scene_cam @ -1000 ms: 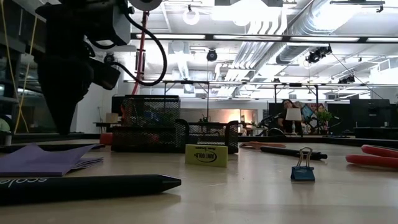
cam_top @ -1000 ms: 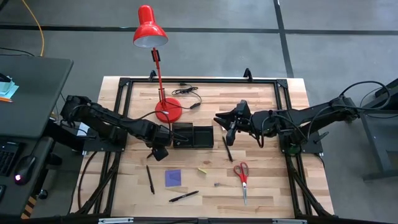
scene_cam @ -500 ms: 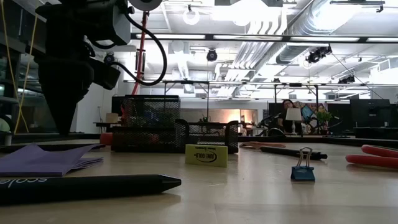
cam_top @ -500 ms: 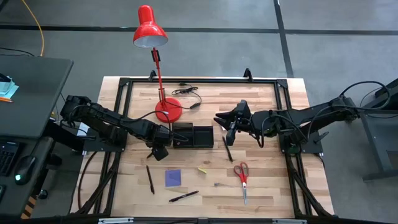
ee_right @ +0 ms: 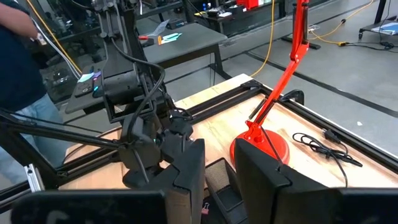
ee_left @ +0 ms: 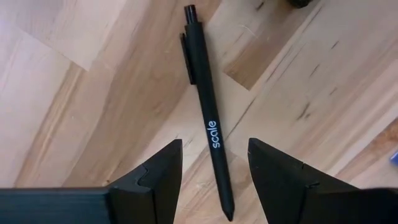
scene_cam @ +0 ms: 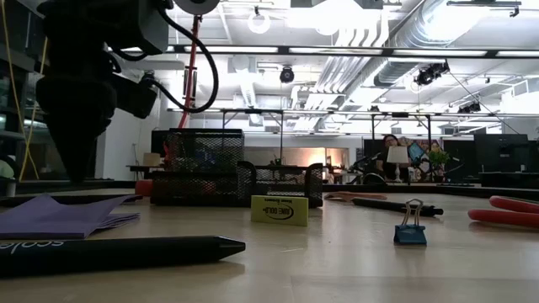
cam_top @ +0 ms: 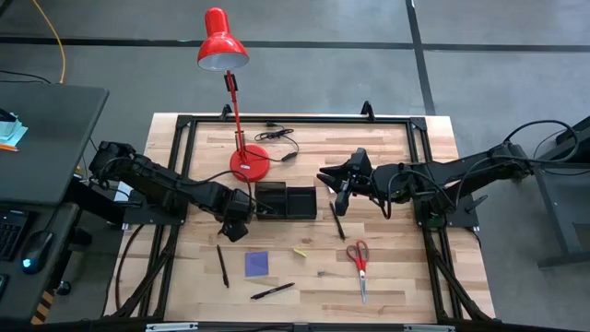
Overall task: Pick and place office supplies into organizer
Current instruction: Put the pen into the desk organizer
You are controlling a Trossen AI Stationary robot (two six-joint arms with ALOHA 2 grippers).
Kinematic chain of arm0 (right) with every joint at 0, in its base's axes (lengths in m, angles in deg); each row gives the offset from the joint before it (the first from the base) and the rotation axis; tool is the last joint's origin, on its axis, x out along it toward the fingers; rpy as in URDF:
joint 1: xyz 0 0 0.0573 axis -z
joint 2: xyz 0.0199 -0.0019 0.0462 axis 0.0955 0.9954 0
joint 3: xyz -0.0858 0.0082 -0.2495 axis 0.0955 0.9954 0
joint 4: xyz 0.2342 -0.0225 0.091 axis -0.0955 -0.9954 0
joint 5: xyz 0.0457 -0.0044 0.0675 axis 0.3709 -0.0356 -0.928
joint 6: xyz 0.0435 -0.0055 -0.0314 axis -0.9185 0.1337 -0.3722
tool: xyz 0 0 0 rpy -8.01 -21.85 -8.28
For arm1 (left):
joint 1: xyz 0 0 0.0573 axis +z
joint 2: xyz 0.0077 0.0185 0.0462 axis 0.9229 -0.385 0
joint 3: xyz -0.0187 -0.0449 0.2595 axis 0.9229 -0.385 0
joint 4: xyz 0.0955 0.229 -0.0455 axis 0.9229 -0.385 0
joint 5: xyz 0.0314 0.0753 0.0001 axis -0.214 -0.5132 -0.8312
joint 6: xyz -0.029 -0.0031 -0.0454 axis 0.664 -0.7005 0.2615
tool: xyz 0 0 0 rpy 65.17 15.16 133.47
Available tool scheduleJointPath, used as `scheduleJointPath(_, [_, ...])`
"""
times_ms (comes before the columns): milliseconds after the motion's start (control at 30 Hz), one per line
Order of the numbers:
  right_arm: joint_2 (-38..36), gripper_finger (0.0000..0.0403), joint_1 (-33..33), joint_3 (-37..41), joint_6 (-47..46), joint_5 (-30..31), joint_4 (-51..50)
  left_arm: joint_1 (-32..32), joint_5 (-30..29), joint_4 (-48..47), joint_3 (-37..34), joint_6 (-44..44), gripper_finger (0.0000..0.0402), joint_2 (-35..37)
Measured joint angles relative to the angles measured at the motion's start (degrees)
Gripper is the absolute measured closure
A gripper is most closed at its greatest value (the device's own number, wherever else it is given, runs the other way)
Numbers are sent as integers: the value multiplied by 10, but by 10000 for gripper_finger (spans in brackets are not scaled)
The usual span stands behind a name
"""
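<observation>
My left gripper (cam_top: 236,226) (ee_left: 212,149) points straight down just left of the black mesh organizer (cam_top: 286,201) (scene_cam: 227,172). It is open, and a black pen (ee_left: 205,106) (cam_top: 222,266) lying flat on the wood shows between its fingers, apart from them. My right gripper (cam_top: 339,191) (ee_right: 219,152) hovers open and nearly level to the right of the organizer (ee_right: 221,186). On the table lie a purple pad (cam_top: 257,263), a small yellow piece (cam_top: 300,252), red-handled scissors (cam_top: 359,261) and two more pens (cam_top: 273,291) (cam_top: 336,221).
A red desk lamp stands on its round base (cam_top: 249,164) just behind the organizer, its cord (cam_top: 281,138) trailing right. A small binder clip (cam_top: 323,273) (scene_cam: 410,227) lies near the scissors. A black frame (cam_top: 295,121) borders the table. A person (ee_right: 18,93) stands beyond the table.
</observation>
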Motion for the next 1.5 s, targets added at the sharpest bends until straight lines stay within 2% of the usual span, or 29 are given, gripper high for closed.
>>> scheduleJointPath(833, [0, 322, 0, 0, 0, 0, 5, 0, 27, 50, -47, 21, 232, 0])
scheduleJointPath(1267, [0, 322, 0, 0, 0, 5, 5, 0, 26, 47, -47, 21, 312, 0])
scheduleJointPath(1500, [0, 322, 0, 0, 0, 5, 5, 0, 26, 47, -47, 21, 307, 0])
